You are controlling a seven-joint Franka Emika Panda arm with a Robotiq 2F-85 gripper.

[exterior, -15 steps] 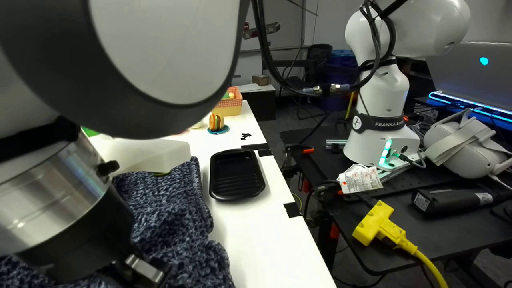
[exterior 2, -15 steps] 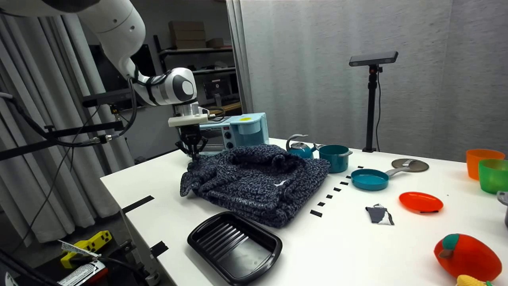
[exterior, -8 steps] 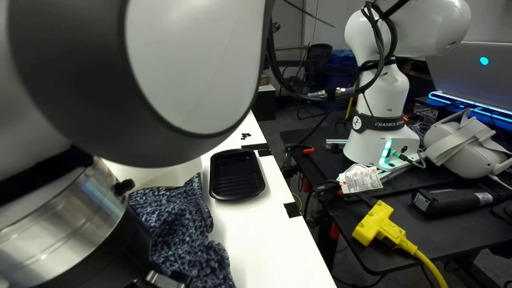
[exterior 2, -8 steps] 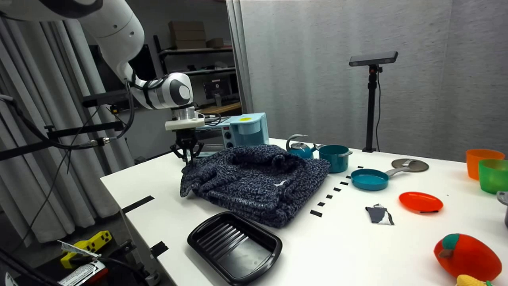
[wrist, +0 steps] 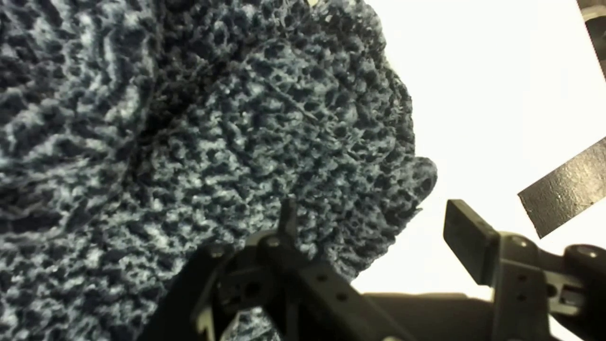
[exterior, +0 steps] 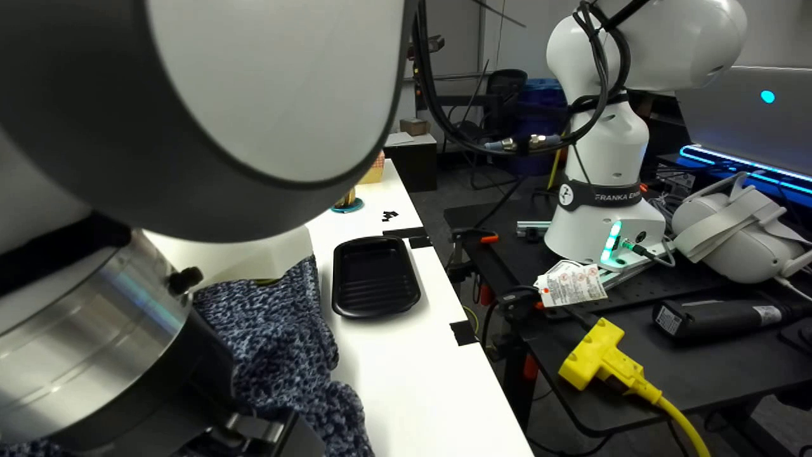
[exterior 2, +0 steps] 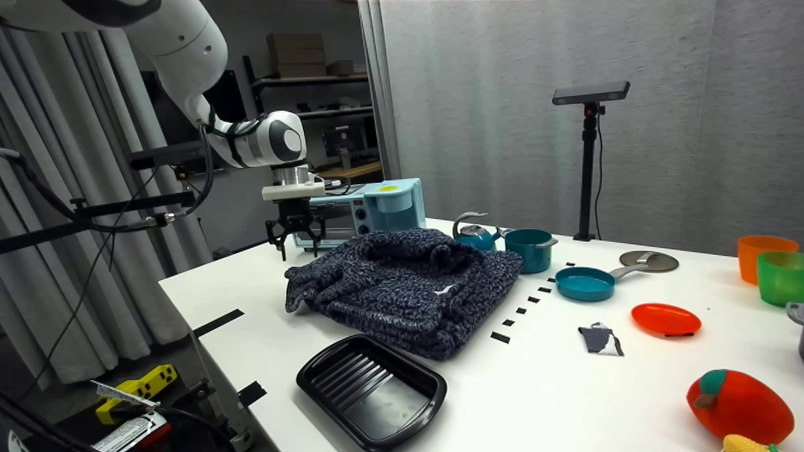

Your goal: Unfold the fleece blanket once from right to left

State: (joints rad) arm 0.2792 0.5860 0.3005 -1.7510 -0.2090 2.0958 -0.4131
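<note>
The fleece blanket (exterior 2: 402, 295), speckled navy and grey, lies in a thick rumpled heap on the white table in both exterior views. Its rounded edge (wrist: 378, 156) crosses the wrist view, with bare table to the right. My gripper (exterior 2: 299, 255) stands open just above the heap's left end, by the oven. In the wrist view the gripper (wrist: 371, 208) has one finger over the fleece and its other finger (wrist: 468, 241) beyond the edge, over the white table. Nothing is held between them. In an exterior view the arm hides much of the blanket (exterior: 273, 343).
A black ridged tray (exterior 2: 370, 392) sits close in front of the blanket. Behind it stand a light blue toaster oven (exterior 2: 389, 207), a kettle (exterior 2: 475, 237) and a teal pot (exterior 2: 529, 251). A teal pan (exterior 2: 584, 284) lies to the right. The table's edge (exterior 2: 182, 307) runs along the left.
My gripper's fingers, together at the blanket's left end a second ago, have spread wide and let go. The gripper has shifted slightly left, dipped, then risen. The blanket's corner has settled lower.
</note>
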